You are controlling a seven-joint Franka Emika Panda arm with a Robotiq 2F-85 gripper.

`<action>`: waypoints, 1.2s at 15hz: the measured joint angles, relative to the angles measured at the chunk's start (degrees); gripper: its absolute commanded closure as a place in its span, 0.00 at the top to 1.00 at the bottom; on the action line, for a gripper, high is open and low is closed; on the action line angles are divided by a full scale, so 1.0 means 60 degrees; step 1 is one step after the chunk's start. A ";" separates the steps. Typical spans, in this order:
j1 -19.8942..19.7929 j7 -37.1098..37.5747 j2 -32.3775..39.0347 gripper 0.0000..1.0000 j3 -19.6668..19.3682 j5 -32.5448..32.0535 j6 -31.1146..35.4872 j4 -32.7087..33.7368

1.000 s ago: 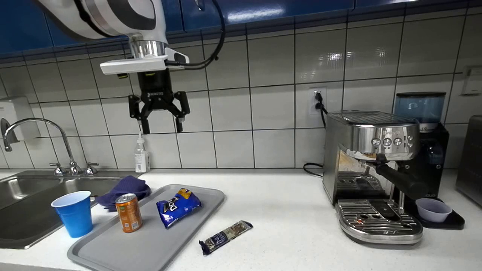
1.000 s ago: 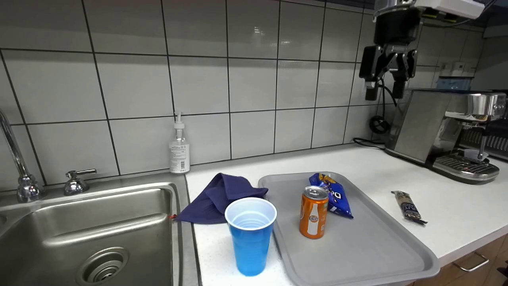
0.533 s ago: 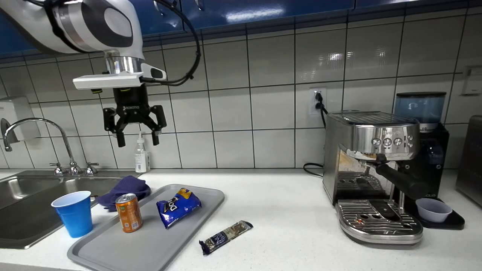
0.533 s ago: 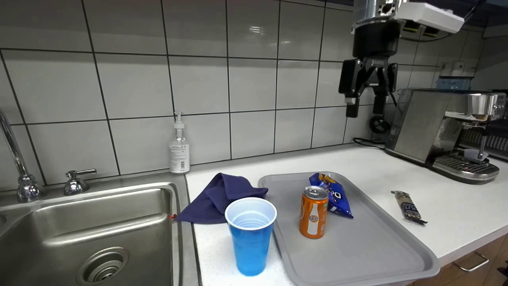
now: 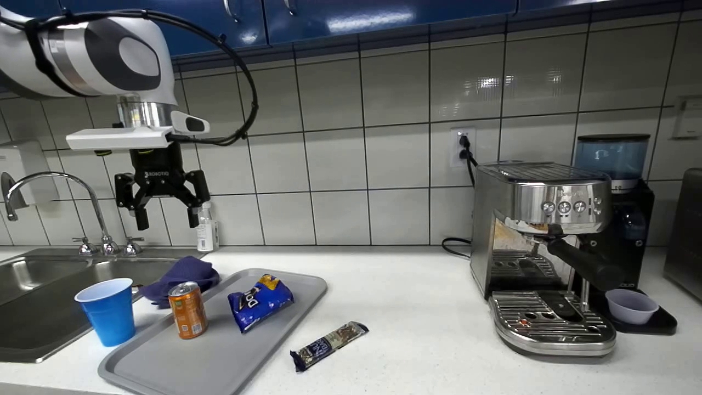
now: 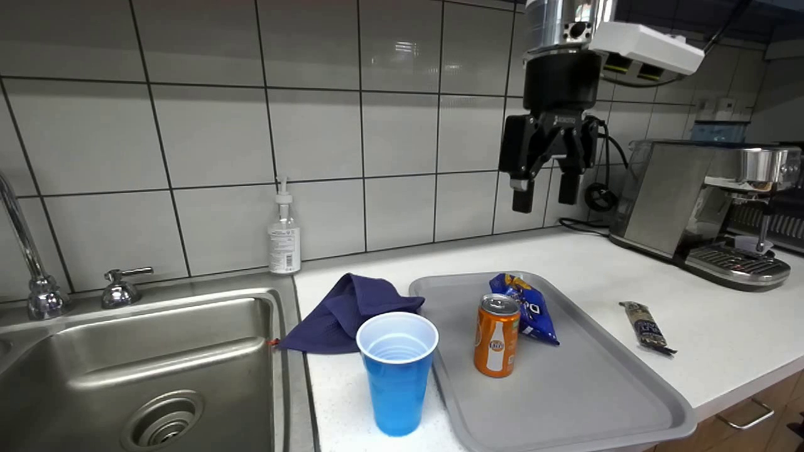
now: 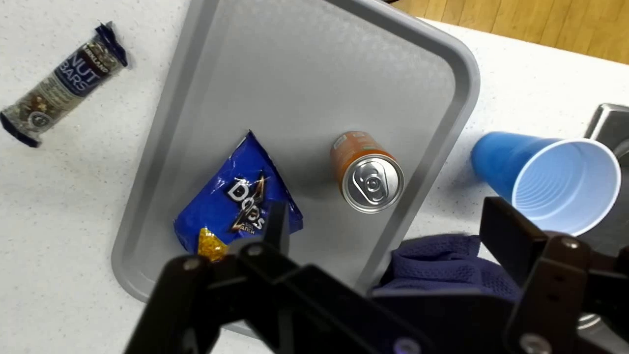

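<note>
Grey tray (image 6: pixel 584 395): flat on the white counter (image 5: pixel 417 307); an orange can (image 6: pixel 496 342) and a chip bag (image 7: pixel 236 196) on it;
Gripper (image 5: pixel 168 219): hangs well above the tray; fingers pointing down, spread wide, a broad gap between the tips;
Orange can: upright on the tray; near its edge on the side of the sink (image 6: pixel 169 351);
Chip bag: blue; lies on the tray, farther toward the end by the tiled wall (image 6: pixel 402 132); a gap parts it from the can;
Blue cup (image 6: pixel 399 386): upright, just outside the tray's sink-side edge; pale inside;
Cloth (image 6: pixel 348 311): dark purple, bunched at that same tray edge, nearer the wall than the cup; whether it touches the tray, I cannot tell;
Nut bar (image 7: pixel 66 86): wrapped; lies near the tray, off its opposite edge;
Espresso machine (image 6: pixel 672 201): well apart from the tray, on the nut bar's side.
</note>
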 measured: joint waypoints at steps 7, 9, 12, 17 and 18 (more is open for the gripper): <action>0.0058 0.0564 0.0750 1.00 0.0282 -0.0076 0.0643 -0.0020; 0.0058 0.0651 0.0962 1.00 0.0295 -0.0137 0.0777 -0.0018; 0.0058 0.0790 0.1255 1.00 0.0307 -0.0258 0.0929 -0.0010; 0.0058 0.1135 0.1607 1.00 0.0314 -0.0664 0.1057 0.0029; 0.0058 0.1198 0.1655 1.00 0.0317 -0.0744 0.1064 0.0032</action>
